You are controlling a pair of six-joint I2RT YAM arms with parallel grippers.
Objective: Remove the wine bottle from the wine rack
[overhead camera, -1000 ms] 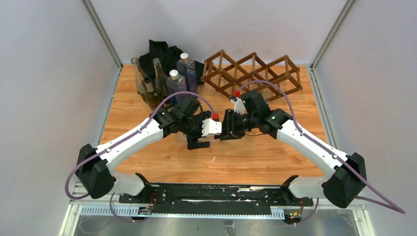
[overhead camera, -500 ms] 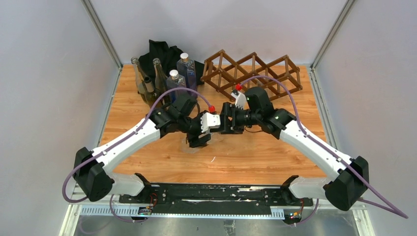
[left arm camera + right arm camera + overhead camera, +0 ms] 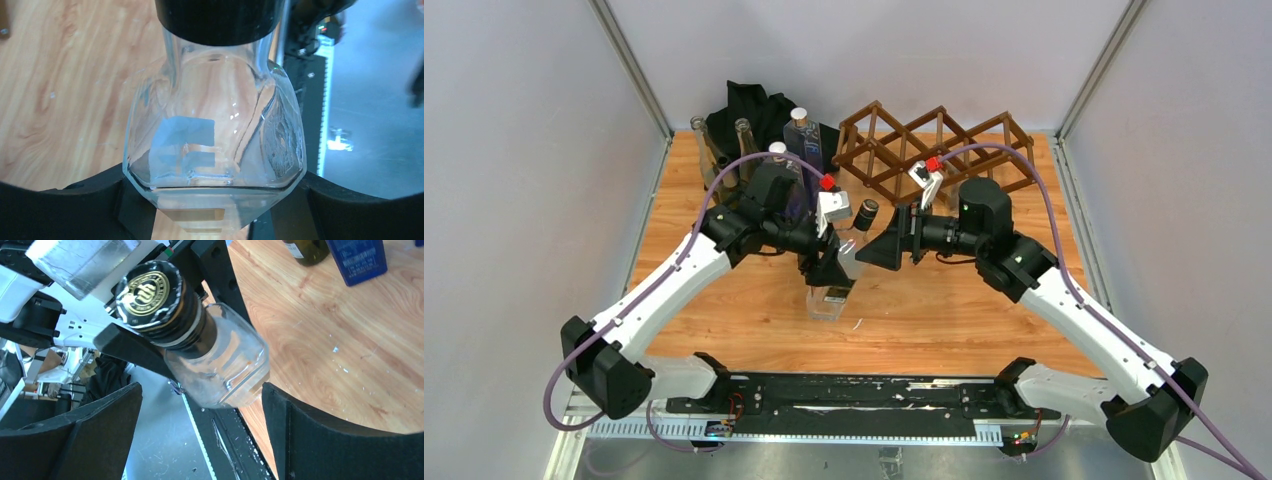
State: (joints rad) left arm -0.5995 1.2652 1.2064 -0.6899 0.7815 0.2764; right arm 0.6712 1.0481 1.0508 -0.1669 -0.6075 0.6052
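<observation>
The left hand (image 3: 829, 278) is partly closed around a clear glass wine bottle (image 3: 829, 302), just left of the middle of the overhead view. In the left wrist view its two dark fingers (image 3: 75, 210) press against opposite sides of the bottle's wide body. The bottle tilts, with its black cap (image 3: 865, 211) pointing up and to the right. From above I cannot tell whether its base touches the wooden surface (image 3: 984, 300).

The right hand (image 3: 881, 248) sits just right of the bottle's neck and faces it. Its jaws are spread wide and hold nothing. In the right wrist view its fingers (image 3: 75, 440) stand on either side of the bottle without gripping it.

The wine rack (image 3: 939, 150) stands at the upper centre-right of the overhead view, well apart from the bottle. A cluster of other bottles (image 3: 754, 160) stands in the upper left in front of a black cloth (image 3: 749, 105).
</observation>
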